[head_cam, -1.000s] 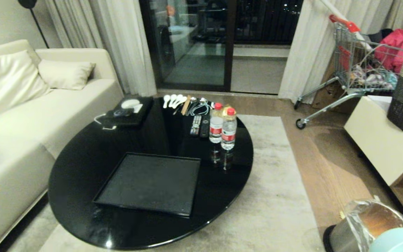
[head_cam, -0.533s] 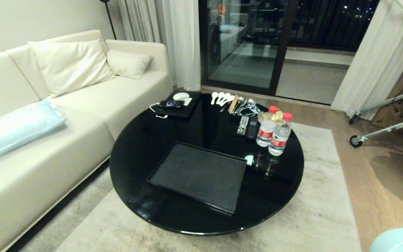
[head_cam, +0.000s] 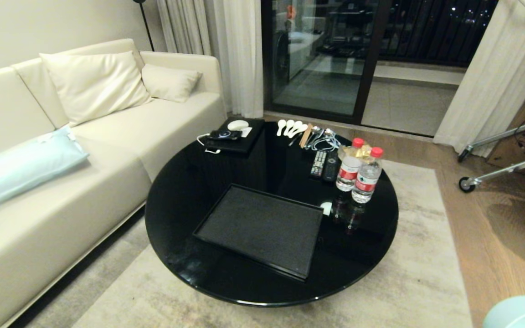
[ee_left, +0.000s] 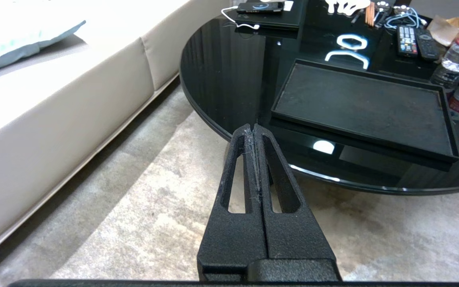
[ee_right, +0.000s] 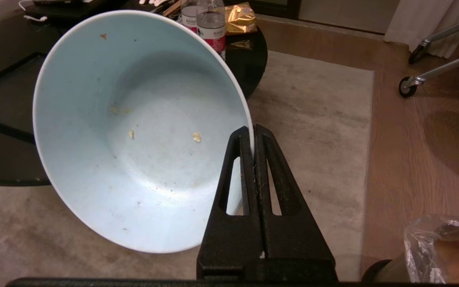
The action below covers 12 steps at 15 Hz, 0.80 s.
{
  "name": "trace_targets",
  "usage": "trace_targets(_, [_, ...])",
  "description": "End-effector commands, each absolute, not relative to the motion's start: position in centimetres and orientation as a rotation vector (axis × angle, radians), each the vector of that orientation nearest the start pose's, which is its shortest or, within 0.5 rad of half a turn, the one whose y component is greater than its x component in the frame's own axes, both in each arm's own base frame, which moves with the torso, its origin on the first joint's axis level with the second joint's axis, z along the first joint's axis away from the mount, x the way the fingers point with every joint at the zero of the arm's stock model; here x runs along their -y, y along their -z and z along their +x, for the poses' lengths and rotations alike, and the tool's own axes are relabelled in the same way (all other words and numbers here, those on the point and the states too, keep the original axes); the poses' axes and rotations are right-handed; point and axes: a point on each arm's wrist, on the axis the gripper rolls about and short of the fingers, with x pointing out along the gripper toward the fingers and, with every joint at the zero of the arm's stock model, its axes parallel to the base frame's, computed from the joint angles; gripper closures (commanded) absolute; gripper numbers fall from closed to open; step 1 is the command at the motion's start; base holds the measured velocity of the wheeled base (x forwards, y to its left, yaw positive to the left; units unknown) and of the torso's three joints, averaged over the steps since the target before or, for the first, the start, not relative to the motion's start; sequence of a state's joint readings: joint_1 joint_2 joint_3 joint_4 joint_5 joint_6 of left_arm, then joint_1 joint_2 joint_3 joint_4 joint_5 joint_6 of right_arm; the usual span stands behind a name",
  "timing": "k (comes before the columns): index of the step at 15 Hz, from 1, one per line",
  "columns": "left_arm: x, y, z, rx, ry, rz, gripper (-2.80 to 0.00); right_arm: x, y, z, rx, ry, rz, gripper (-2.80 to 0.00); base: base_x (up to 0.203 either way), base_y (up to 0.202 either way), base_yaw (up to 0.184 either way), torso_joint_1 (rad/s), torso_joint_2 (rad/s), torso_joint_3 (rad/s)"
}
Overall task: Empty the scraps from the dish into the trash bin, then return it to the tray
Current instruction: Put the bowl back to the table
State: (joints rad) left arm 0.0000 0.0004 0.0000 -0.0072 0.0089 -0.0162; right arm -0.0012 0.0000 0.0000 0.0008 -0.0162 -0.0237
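In the head view only a pale-blue arc of the dish (head_cam: 520, 313) is showing at the lower right corner, and neither arm is appearing there. The trash bin (ee_right: 432, 251) is being cut off at the edge of the right wrist view, so only part of its metal wall and crinkled plastic liner is showing, on the floor beside the rug. The right gripper (ee_right: 253, 137) is pinching the dish's rim between its closed fingers, holding the dish tilted above the rug, off the round black table (head_cam: 189, 191). Inside the dish a few tiny pale scraps (ee_right: 196, 137) are clinging to the bottom; what they are is too small to tell. The tray (head_cam: 262, 228) is lying bare on the table's near side. The left gripper (ee_left: 254, 131) is hanging with its fingers pressed together, empty, above the rug just short of the table's edge.
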Motion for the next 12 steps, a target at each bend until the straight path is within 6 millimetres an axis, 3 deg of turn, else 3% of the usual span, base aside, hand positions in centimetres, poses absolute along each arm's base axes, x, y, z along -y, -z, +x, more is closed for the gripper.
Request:
trace_targets(1, [0.0,-7.6,-2.3,0.008,-0.009,-0.017,0.00,0.0,-7.5,-2.3,-0.002,0.013,-0.049,0.00,0.000,0.000,0.000,0.000,0.00,0.000])
trace_targets(6, [0.0,-7.6,-2.3,0.008,-0.009,-0.017,0.00,0.0,-7.9,-2.4,0.007,-0.003,-0.087,0.00,0.000,0.000,0.000,0.000,0.00,0.000])
trace_targets(9, [0.0,-7.6,-2.3,0.008,-0.009,-0.017,0.00,-0.2,-10.4,-2.6,0.020,-0.090,-0.119,0.00,0.000,0.000,0.000,0.000,0.00,0.000])
trace_targets(12, [0.0,-7.6,-2.3,0.008,-0.009,-0.017,0.00,-0.3,-13.9,-1.4,-0.050,-0.125,-0.117,0.00,0.000,0.000,0.000,0.000,0.00,0.000])
